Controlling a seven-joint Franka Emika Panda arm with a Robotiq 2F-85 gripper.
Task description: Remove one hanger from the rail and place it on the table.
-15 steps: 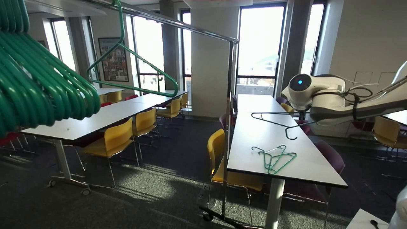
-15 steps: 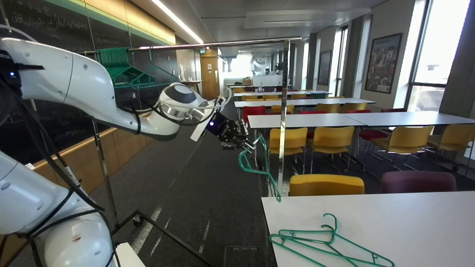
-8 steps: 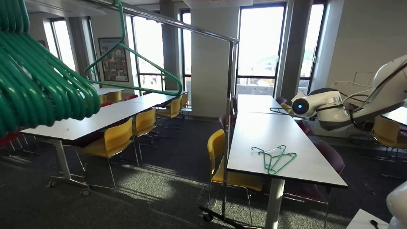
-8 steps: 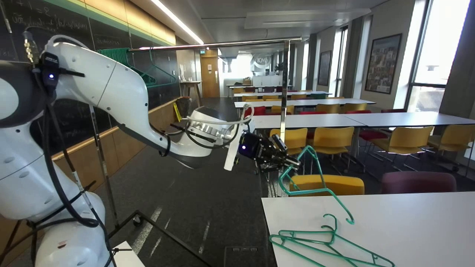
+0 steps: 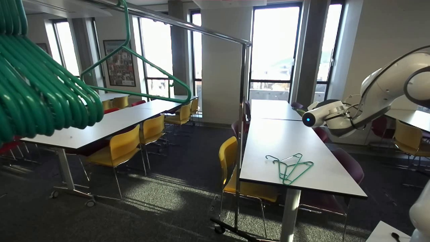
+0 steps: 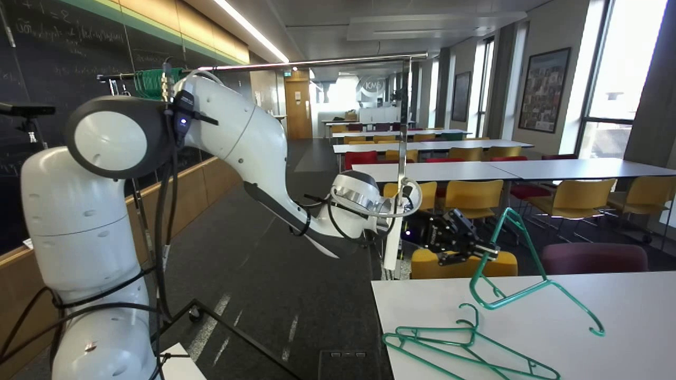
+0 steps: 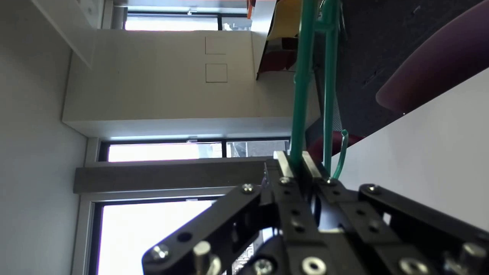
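My gripper (image 6: pixel 491 250) is shut on a green hanger (image 6: pixel 520 297) and holds it tilted above the near end of the white table (image 6: pixel 634 348), hook toward the right. In the wrist view a green bar of the hanger (image 7: pixel 300 95) runs between the fingertips (image 7: pixel 297 164). In an exterior view (image 5: pixel 278 137) that shows the same table, the gripper is hidden behind the arm. Two hangers (image 6: pixel 443 330) lie overlapping on the table, also seen there (image 5: pixel 301 174). Many hangers (image 5: pixel 50 87) and one separate hanger (image 5: pixel 141 95) hang on the silver rail (image 5: pixel 188 25).
The rack's upright pole (image 5: pixel 242 117) stands by the table's end; in an exterior view the wrist overlaps the pole (image 6: pixel 404 132). A yellow chair (image 6: pixel 449 259) and a purple chair (image 6: pixel 594 258) stand at the table's far side. More tables and chairs fill the room.
In an exterior view the arm and held hanger have swung right, from beside the rack pole to over the table. The two hangers on the table have not moved.
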